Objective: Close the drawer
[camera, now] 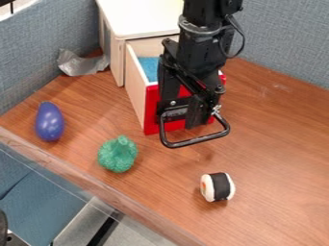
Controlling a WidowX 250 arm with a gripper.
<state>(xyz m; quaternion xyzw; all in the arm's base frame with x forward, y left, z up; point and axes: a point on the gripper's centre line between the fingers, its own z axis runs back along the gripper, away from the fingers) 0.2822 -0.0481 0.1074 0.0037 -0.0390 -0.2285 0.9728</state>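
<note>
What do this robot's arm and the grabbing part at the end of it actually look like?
The arm is black and chunky, built from blocky and rounded sections, with a dark grey, ring-like collar near the top. A thin black cable loops out beside it. The gripper is black too, angular, with slim bars at its upper part.

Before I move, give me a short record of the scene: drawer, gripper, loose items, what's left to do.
drawer: open, sticking out of the white-topped cabinet; its side wall shows
gripper: hanging at the drawer's red front, arm from the top edge; gripper
loose on table: purple eggplant, green vegetable, sushi roll
beside cabinet: crumpled grey sheet
left to do: push drawer in
</note>
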